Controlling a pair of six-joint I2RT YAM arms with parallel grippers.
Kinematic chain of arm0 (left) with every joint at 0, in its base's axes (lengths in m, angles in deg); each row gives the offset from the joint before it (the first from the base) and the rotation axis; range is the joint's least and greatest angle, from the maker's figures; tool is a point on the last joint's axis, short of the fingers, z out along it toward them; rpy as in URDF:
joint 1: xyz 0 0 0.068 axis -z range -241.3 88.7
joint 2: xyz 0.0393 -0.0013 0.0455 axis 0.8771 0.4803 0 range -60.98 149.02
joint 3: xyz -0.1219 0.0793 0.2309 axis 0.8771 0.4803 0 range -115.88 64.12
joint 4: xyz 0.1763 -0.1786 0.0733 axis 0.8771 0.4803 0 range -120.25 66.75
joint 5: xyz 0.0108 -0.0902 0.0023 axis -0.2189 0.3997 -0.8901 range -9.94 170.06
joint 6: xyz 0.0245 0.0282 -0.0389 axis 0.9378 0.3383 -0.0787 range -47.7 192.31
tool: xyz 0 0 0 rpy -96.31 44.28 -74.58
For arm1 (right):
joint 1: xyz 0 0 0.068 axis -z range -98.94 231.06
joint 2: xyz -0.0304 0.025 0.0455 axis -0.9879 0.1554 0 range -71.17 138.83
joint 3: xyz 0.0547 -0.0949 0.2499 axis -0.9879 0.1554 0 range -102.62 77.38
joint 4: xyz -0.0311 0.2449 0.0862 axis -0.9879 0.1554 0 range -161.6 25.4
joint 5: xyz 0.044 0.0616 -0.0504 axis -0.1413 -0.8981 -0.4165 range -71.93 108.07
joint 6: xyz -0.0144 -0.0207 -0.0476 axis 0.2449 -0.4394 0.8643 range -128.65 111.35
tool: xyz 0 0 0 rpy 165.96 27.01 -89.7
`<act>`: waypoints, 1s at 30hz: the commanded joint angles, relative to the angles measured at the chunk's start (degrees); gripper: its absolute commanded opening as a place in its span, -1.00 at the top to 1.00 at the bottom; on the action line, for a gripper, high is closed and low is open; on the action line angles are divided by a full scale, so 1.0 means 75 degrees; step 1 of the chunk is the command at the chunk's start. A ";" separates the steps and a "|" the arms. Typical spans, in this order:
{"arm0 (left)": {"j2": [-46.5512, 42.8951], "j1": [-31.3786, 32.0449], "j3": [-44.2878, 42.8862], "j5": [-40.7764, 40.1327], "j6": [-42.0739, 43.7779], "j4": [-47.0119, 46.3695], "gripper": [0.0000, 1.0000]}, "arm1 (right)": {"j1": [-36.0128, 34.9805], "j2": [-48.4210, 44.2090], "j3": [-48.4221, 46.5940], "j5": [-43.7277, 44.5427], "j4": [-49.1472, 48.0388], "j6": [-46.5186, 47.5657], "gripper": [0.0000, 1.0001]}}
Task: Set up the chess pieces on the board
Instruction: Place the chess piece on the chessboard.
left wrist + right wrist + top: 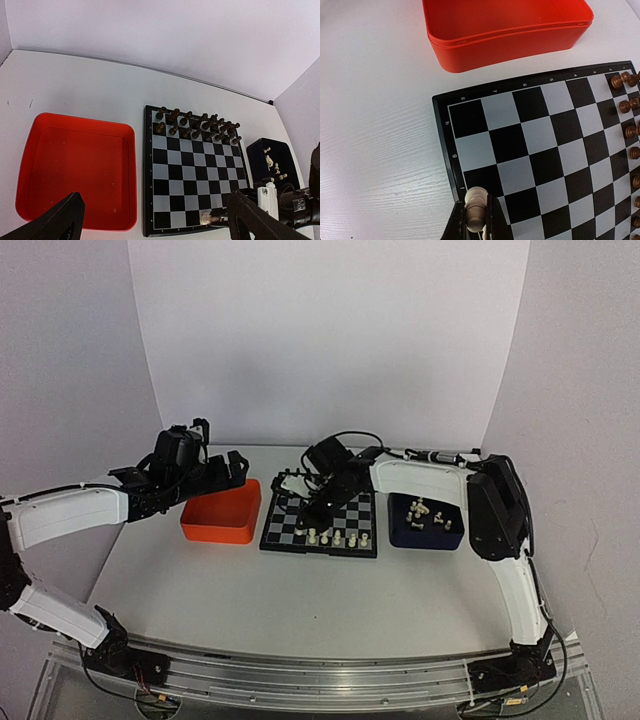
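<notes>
Placement step in hand. Right gripper (pixel 476 222) clamped on one cream chess piece (pixel 475 199), low over the edge row of the board (pixel 520 150). Left gripper (pixel 231 468) stands wide apart near orange tray (pixel 215 522). Next: centre on square, lower, release.

White surface (pixel 300 590) carries three items in a row across centre frame: orange tray (pixel 215 532) at left, board (pixel 285 528) in the middle, dark blue tray (pixel 428 538) at right. Each tray sits just beside the board.
</notes>
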 commanded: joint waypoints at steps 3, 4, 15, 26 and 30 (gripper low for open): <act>-0.0070 -0.0027 0.0001 -0.0113 -0.0083 0.0111 -0.99 | -0.0004 0.0373 -0.0502 -0.0106 0.0026 0.0313 1.00; -0.0045 -0.0029 -0.0012 -0.0107 -0.0065 0.0106 -0.99 | -0.0007 0.0407 -0.0527 -0.0087 0.0033 0.0331 1.00; -0.0011 -0.0022 -0.0069 -0.0167 0.0003 0.0088 -0.99 | -0.0016 0.0664 -0.0653 0.0017 0.0220 0.0647 1.00; 0.0135 -0.0025 -0.0098 -0.0134 0.0079 -0.0015 -0.99 | -0.0017 0.0818 -0.0684 0.0130 0.0245 0.0802 0.98; 0.0312 -0.0023 -0.0215 -0.0083 0.0160 -0.0033 -0.99 | -0.0017 0.0835 -0.0692 0.0196 0.0243 0.0841 0.97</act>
